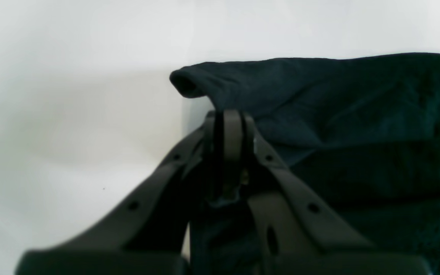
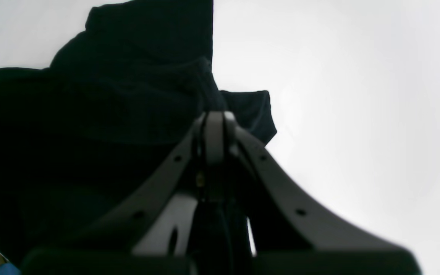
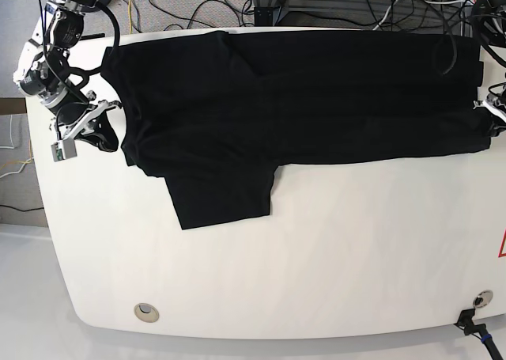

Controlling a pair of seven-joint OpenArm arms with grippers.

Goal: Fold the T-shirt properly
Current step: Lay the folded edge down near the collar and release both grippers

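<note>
**A:** Two arms, one shirt. The T-shirt (image 3: 300,99) lies spread sideways across the far half of the white worktop (image 3: 316,257), plain black side up, one sleeve (image 3: 221,190) sticking out toward the near edge. The right gripper (image 3: 111,116) sits at the shoulder end, the left gripper (image 3: 489,115) at the hem end by the worktop's other side.

**B:** Are they actually holding cloth?

**A:** Looks like it. In the left wrist view the left gripper's (image 1: 227,118) fingers are pressed together on a dark edge, with a bit of fabric poking out lower down between them. The right wrist view shows the same deal: the right gripper (image 2: 214,118) is closed with black cloth running down between its fingers (image 2: 214,133).

**B:** So which step?

**A:** My guess is the first lengthwise fold, both ends pinched along the near edge. The next move probably needs both arms to let go of that edge and back off, keeping the cloth flat so it doesn't drag or bunch. That loose sleeve wants tucking too.
</note>
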